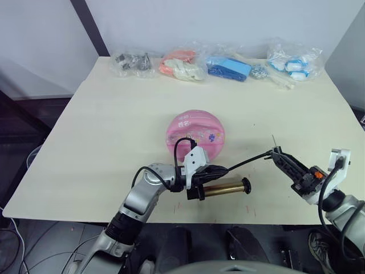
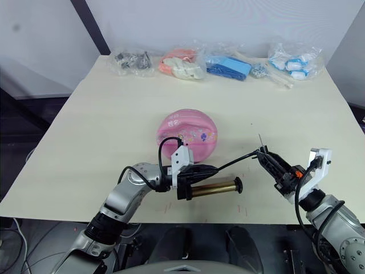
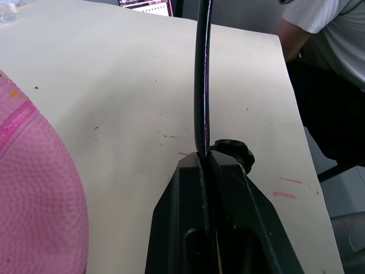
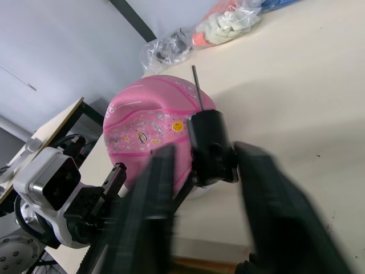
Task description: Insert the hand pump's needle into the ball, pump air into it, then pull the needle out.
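Mid-frame on table [image 1: 85, 148]: pink ball [image 1: 195, 135], up-left of right gripper [image 1: 280, 156]. Below it, hand pump [image 1: 223, 188], lying left-right, its hose clamped in left gripper [image 1: 198, 178]. Smallest: needle [image 1: 274, 140], pointing up, fitting between right gripper's closing fingers, well apart from ball.

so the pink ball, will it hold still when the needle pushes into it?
Probably gives first: the ball looks sagged, so its skin likely dents under the needle. Its flattened base should resist rolling. Nothing braces it, though, so it may slide on the smooth table.
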Controlling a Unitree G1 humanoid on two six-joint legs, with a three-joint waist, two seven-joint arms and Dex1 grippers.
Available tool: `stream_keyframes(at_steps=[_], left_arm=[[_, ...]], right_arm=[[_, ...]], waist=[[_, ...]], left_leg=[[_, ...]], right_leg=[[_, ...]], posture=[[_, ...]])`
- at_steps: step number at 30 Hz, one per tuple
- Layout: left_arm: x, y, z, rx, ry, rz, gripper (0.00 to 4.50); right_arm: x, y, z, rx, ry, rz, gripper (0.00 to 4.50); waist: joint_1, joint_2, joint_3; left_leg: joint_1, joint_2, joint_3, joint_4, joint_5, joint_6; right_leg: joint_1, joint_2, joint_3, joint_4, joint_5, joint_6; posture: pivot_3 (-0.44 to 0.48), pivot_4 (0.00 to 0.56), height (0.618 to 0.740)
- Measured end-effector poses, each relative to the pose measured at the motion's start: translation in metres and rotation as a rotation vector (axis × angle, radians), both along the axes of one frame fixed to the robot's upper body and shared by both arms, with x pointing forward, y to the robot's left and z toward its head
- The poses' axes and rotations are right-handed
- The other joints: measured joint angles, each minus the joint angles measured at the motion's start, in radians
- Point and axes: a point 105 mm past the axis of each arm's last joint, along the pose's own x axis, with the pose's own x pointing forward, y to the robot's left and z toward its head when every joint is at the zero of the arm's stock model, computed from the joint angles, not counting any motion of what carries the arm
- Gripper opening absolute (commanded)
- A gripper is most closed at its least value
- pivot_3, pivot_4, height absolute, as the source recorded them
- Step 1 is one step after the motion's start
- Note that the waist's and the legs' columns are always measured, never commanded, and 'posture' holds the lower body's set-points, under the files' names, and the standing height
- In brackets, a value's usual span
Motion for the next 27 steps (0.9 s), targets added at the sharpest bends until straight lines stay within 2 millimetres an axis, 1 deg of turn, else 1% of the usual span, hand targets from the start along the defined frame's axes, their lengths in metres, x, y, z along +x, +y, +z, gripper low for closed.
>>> stream_keyframes(at_steps=[9,14,15,16,17,18,19,21,22,23,24,27], left_arm=[[-0.001,0.001,-0.001,0.004,0.001,-0.005,0.00],[-0.003,0.003,-0.003,0.010,0.005,-0.014,0.00],[-0.003,0.004,-0.002,0.012,0.001,-0.014,0.80],[-0.002,0.006,-0.002,0.015,0.000,-0.011,1.16],[-0.002,0.007,-0.002,0.016,-0.001,-0.008,1.36],[-0.001,0.009,-0.002,0.015,-0.001,-0.006,1.92],[-0.001,0.011,-0.001,0.009,0.003,-0.004,2.28],[0.000,0.018,0.005,-0.005,0.000,0.001,3.29],[0.001,0.020,0.006,-0.004,-0.006,0.006,3.62],[0.001,0.023,0.008,-0.008,-0.010,0.009,4.16],[0.000,0.025,0.011,-0.015,-0.013,0.009,4.49],[-0.002,0.036,0.014,-0.021,-0.015,0.022,4.49]], right_arm=[[0.001,0.002,0.001,-0.006,-0.007,0.006,0.36],[0.000,0.003,0.001,-0.034,-0.010,0.029,0.36],[0.000,0.003,0.001,-0.046,-0.013,0.038,0.36],[0.001,0.003,0.003,-0.057,-0.019,0.043,0.36],[0.002,0.003,0.003,-0.063,-0.024,0.045,0.36],[0.002,0.003,0.004,-0.076,-0.031,0.051,0.36],[0.003,0.003,0.005,-0.104,-0.044,0.060,0.36],[0.005,0.001,0.010,-0.196,-0.101,0.079,0.36],[0.006,0.001,0.012,-0.206,-0.120,0.080,0.36],[0.007,0.001,0.014,-0.231,-0.143,0.091,0.36],[0.007,0.001,0.015,-0.270,-0.166,0.109,0.36],[0.007,0.001,0.019,-0.337,-0.221,0.145,0.36]], waist=[[0.000,0.000,0.000],[0.000,0.000,0.000],[0.000,0.000,0.000],[0.000,0.000,0.000],[0.000,0.000,0.000],[0.000,0.000,0.000],[0.000,0.000,0.000],[0.000,0.000,0.000],[0.000,0.000,0.000],[0.000,0.000,0.000],[0.000,0.001,0.001],[0.000,0.000,0.001]], left_leg=[[-0.001,0.000,0.000,0.000,0.000,0.000],[-0.005,0.000,-0.001,0.001,0.000,0.000],[-0.007,0.000,-0.001,0.002,0.000,0.000],[-0.009,0.000,-0.002,0.003,0.000,0.000],[-0.009,0.000,-0.002,0.004,0.000,0.000],[-0.009,0.000,-0.002,0.004,0.000,0.000],[-0.009,0.000,-0.002,0.005,0.000,0.000],[-0.010,0.000,-0.002,0.006,0.000,0.000],[-0.010,0.000,-0.002,0.006,0.000,0.000],[-0.010,0.000,-0.002,0.006,0.000,0.000],[-0.010,0.000,-0.002,0.006,0.000,0.000],[-0.010,0.000,-0.002,0.006,0.000,0.000]], right_leg=[[0.000,0.000,0.000,0.000,0.000,0.000],[-0.005,0.000,0.000,0.000,0.000,0.000],[-0.006,0.000,-0.001,0.000,0.000,0.000],[-0.007,0.000,-0.001,0.000,0.000,0.000],[-0.007,0.000,-0.002,0.000,0.000,0.000],[-0.007,0.000,-0.001,0.001,0.000,0.000],[-0.007,0.000,-0.001,0.001,0.000,0.000],[-0.007,0.000,-0.002,0.001,0.000,0.000],[-0.007,0.000,-0.002,0.001,0.000,0.000],[-0.007,0.000,-0.002,0.001,0.000,0.001],[-0.007,0.000,-0.002,0.001,0.000,0.001],[-0.007,0.000,-0.002,0.001,0.000,0.000]], posture=[[0.000,0.150,0.736],[0.000,0.150,0.736],[0.000,0.150,0.736],[0.000,0.150,0.736],[0.000,0.150,0.736],[0.000,0.150,0.736],[0.000,0.150,0.736],[0.000,0.150,0.736],[0.000,0.150,0.736],[0.000,0.150,0.736],[0.000,0.150,0.736],[0.000,0.150,0.736]])
